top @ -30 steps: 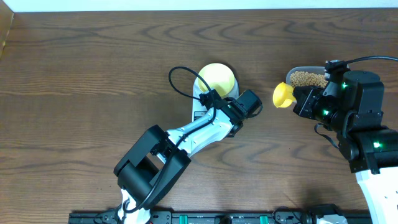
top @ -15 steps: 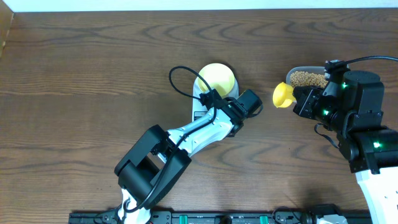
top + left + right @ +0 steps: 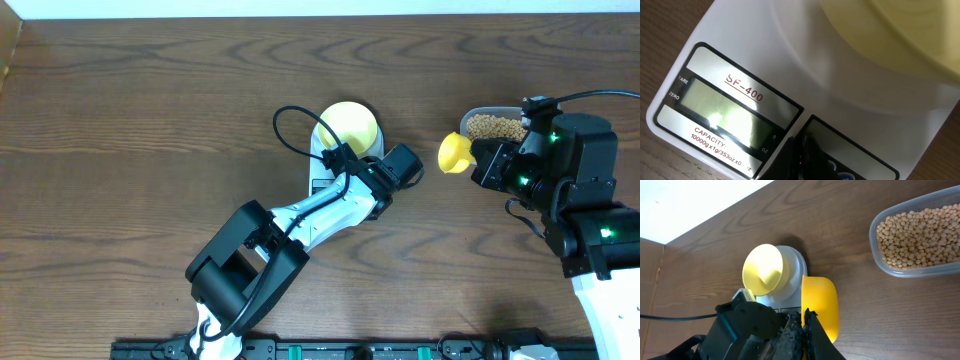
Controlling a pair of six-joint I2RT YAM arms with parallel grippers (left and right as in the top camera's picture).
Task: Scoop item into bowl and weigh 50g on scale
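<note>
The pale yellow bowl stands on the white scale. My left gripper is shut and empty. In the left wrist view its tips rest on the scale by the button panel, right of the display, which shows no readable digits. The bowl's rim fills the upper right there. My right gripper is shut on the handle of a yellow scoop, held above the table with no beans showing in it. The beans lie in a clear tub.
The clear tub stands at the back right, just behind the scoop. The left arm stretches from the front edge up to the scale, and its black wrist shows beside the scoop. A white wall borders the far table edge.
</note>
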